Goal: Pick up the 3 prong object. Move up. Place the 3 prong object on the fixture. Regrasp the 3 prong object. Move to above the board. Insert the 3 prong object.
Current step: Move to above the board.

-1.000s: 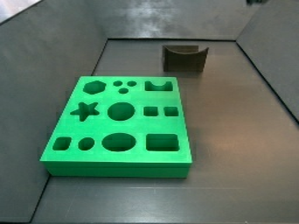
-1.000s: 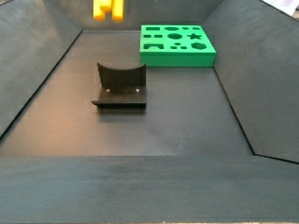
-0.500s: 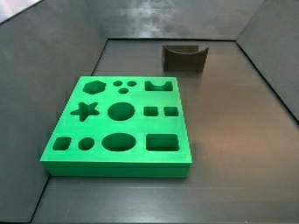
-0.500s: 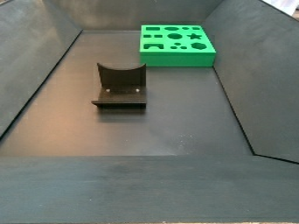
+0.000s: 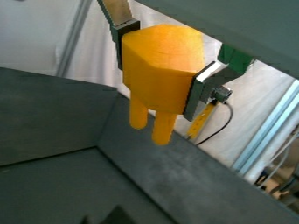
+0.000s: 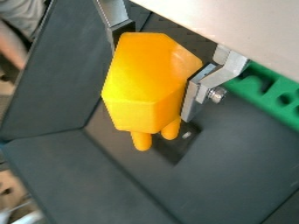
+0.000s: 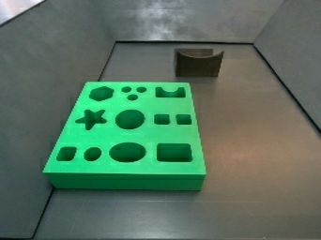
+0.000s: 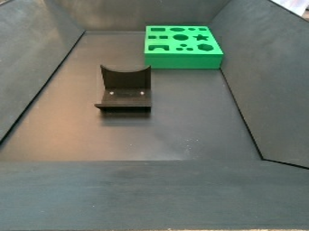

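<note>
In both wrist views the gripper [image 5: 163, 66] is closed on the 3 prong object [image 5: 160, 74], its flat silver fingers [image 6: 205, 83] pressed against opposite sides of the orange-yellow block, whose stubby prongs point down toward the dark floor. The piece hangs in the air, well clear of the floor. Neither side view shows the gripper or the piece. A corner of the board [image 6: 271, 93] shows in a wrist view, green, off to one side of the held piece and far beneath it. In both side views the board [image 7: 126, 132] lies flat on the floor with its cut-outs unfilled, and the fixture [image 8: 123, 88] stands well apart from it, its curved notch bare. A dark shape below the prongs in a wrist view may be the fixture, though it is too hidden to be sure.
</note>
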